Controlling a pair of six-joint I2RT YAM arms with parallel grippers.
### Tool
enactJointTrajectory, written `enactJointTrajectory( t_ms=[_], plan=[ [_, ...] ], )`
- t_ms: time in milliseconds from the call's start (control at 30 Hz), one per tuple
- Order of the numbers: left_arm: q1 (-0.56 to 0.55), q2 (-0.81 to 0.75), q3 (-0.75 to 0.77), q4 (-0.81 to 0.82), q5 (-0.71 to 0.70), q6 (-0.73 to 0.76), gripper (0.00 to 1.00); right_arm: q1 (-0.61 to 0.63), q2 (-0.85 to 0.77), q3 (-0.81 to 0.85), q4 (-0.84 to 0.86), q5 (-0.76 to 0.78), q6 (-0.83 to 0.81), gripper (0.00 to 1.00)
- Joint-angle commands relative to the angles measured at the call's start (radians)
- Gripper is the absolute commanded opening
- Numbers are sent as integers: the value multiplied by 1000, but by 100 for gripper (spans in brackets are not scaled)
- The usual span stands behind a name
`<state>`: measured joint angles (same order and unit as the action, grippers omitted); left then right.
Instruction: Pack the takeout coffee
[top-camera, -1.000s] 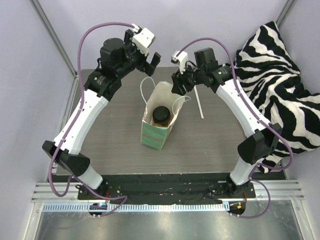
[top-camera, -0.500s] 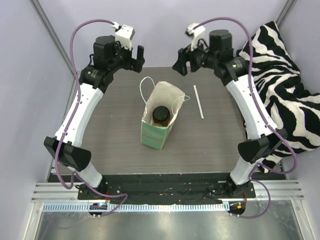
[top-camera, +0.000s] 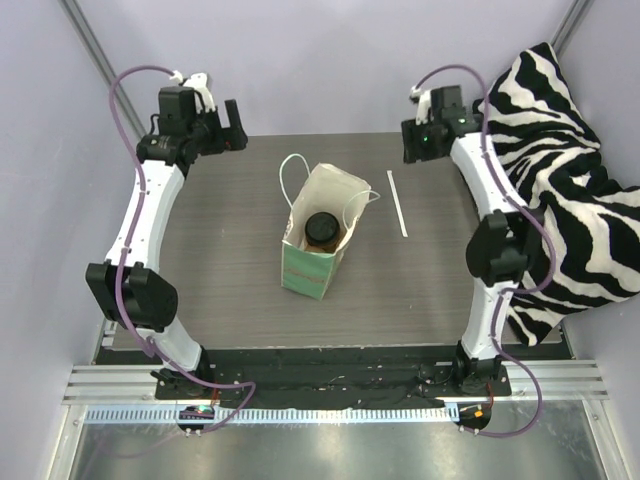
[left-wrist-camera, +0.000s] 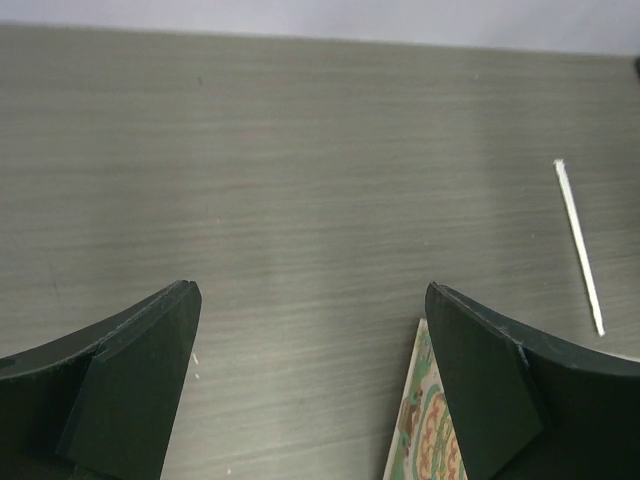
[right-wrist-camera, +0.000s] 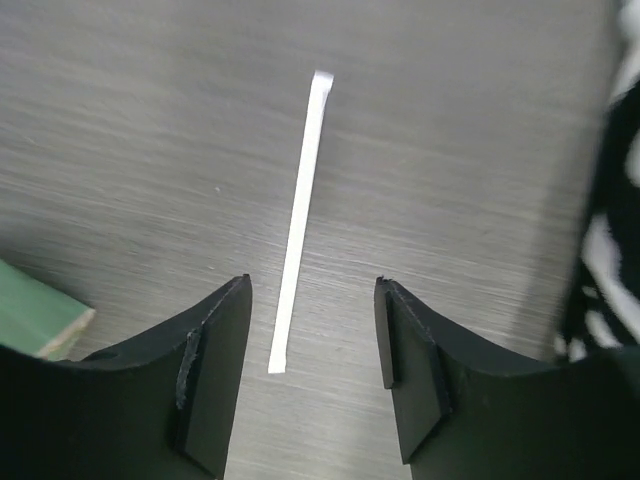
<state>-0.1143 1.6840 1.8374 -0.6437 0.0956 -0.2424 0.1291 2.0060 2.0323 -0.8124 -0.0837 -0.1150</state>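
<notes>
The takeout coffee (top-camera: 321, 228), a brown cup under a round black lid, stands upright inside the mint-green paper bag (top-camera: 312, 268) in the middle of the table. The bag's mouth is open and its white string handles hang to either side. My left gripper (top-camera: 232, 128) is at the far left, well away from the bag, and stands wide open and empty (left-wrist-camera: 310, 290). A patterned corner of the bag (left-wrist-camera: 425, 430) shows by its right finger. At the far right my right gripper (top-camera: 414, 144) is open and empty (right-wrist-camera: 312, 285), above the table.
A thin white wrapped straw (top-camera: 397, 203) lies flat to the right of the bag, below my right gripper's fingers (right-wrist-camera: 300, 215) and apart from them. A zebra-striped cloth (top-camera: 560, 170) is heaped along the right edge. Pale lavender walls close the back.
Both arms have drawn back from the bag's mouth, the left to the far left corner and the right to the far right. The bag and cup have not moved.
</notes>
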Motion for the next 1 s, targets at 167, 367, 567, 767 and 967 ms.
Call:
enactJointTrajectory(
  t_ms=[167,367,567,767,967],
  plan=[
    [8,-72,-124,-56,58,29,100,4,250,126,-39,-13,-3,55],
    [10,-87,-164,-73,62,46,100,6,349,167,-25,-37,0,52],
    [10,-79,-178,-73,61,58,100,6,402,181,-8,-64,8,51],
    [10,-75,-185,-70,59,64,100,6,418,151,47,-65,11,51],
    [10,-60,-159,-82,59,100,100,13,427,80,97,-50,11,38]
  ],
)
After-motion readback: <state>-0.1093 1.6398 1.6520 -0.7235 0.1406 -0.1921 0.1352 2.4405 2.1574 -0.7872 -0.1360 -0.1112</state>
